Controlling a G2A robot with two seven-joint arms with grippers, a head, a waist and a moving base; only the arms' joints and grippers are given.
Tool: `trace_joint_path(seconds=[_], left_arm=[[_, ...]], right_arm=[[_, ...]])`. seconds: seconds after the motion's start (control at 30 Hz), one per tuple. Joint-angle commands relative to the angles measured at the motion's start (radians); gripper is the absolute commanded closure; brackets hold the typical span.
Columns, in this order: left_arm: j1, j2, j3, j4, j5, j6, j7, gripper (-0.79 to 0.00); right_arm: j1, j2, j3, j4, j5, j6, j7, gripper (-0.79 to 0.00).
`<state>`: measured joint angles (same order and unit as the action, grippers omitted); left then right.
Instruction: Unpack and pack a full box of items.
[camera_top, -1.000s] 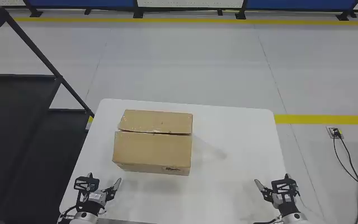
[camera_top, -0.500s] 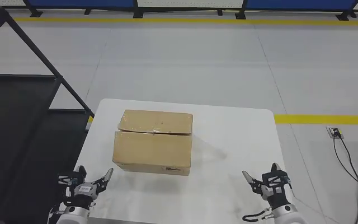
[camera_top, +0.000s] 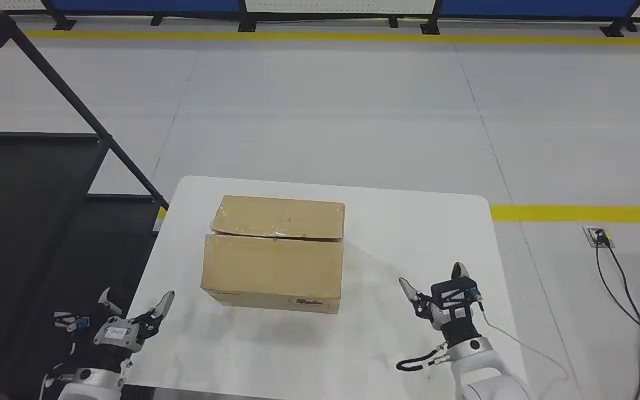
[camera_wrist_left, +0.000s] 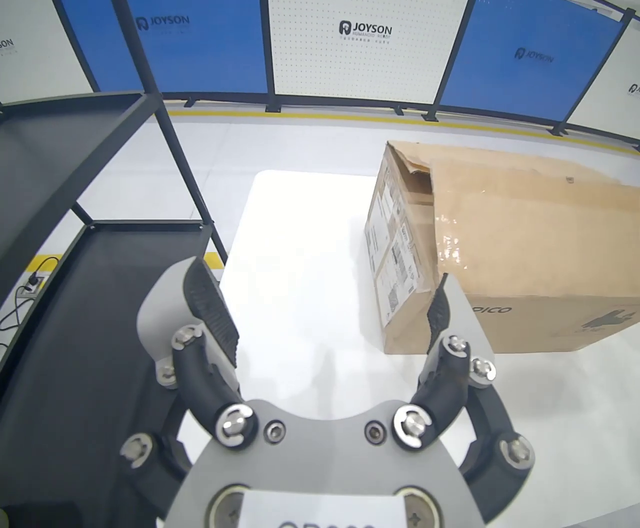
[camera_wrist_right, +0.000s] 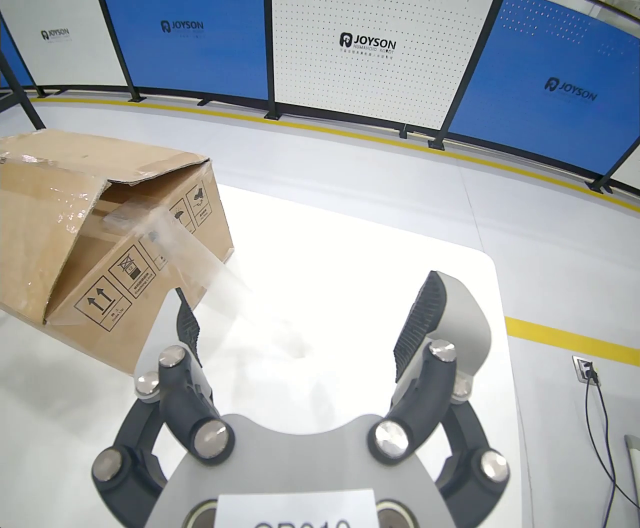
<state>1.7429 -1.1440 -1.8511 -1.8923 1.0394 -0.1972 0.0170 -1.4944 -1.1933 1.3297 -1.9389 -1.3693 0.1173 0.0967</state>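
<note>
My left claw (camera_wrist_left: 320, 280) & right claw (camera_wrist_right: 306, 287) were wide open, empty. The box (camera_top: 273, 262) looked stiff, prob heavy; its top flaps (camera_top: 280, 217) seemed the best grab imo.

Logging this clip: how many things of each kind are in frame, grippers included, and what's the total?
Brown cardboard box: 1
Grippers, fingers open: 2, the left gripper and the right gripper
White table: 1
Black metal shelf rack: 1
Total: 5
</note>
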Motion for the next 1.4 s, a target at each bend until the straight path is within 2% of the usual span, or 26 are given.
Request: trace_joint_path(seconds=[0.0,0.17,0.27,0.43,0.63,0.77,0.83,1.13,1.2,1.37], left_arm=[[0.000,0.000,0.000,0.000,0.000,0.000,0.000,-0.785],[-0.013,-0.001,0.006,0.003,-0.030,0.001,-0.016,-0.785],[-0.069,0.002,0.011,0.001,-0.035,-0.019,-0.041,-0.785],[-0.185,0.007,0.027,0.049,-0.115,-0.084,-0.117,-0.785],[-0.357,0.016,0.026,0.154,-0.389,-0.151,-0.315,-0.785],[-0.439,0.026,0.028,0.226,-0.518,-0.189,-0.472,-0.785],[-0.452,0.031,0.024,0.241,-0.540,-0.202,-0.523,-0.785],[-0.448,0.031,0.032,0.241,-0.551,-0.205,-0.526,-0.785],[-0.459,0.029,0.057,0.251,-0.587,-0.191,-0.545,-0.785],[-0.528,0.035,0.092,0.299,-0.677,-0.192,-0.637,-0.785]], right_arm=[[0.000,0.000,0.000,0.000,0.000,0.000,0.000,-0.785],[0.000,0.000,0.000,0.000,0.000,0.000,0.000,-0.785],[0.042,-0.005,-0.031,0.010,0.069,-0.077,0.024,-0.785],[0.192,-0.022,-0.076,0.102,0.344,-0.253,0.081,-0.785],[0.397,-0.043,-0.106,0.318,0.744,-0.467,0.169,-0.785],[0.511,-0.056,-0.132,0.483,1.012,-0.597,0.268,-0.785],[0.519,-0.057,-0.136,0.493,1.029,-0.607,0.282,-0.785],[0.514,-0.057,-0.137,0.490,1.036,-0.613,0.276,-0.785],[0.516,-0.061,-0.144,0.512,1.112,-0.649,0.283,-0.785],[0.602,-0.073,-0.197,0.614,1.253,-0.717,0.407,-0.785]])
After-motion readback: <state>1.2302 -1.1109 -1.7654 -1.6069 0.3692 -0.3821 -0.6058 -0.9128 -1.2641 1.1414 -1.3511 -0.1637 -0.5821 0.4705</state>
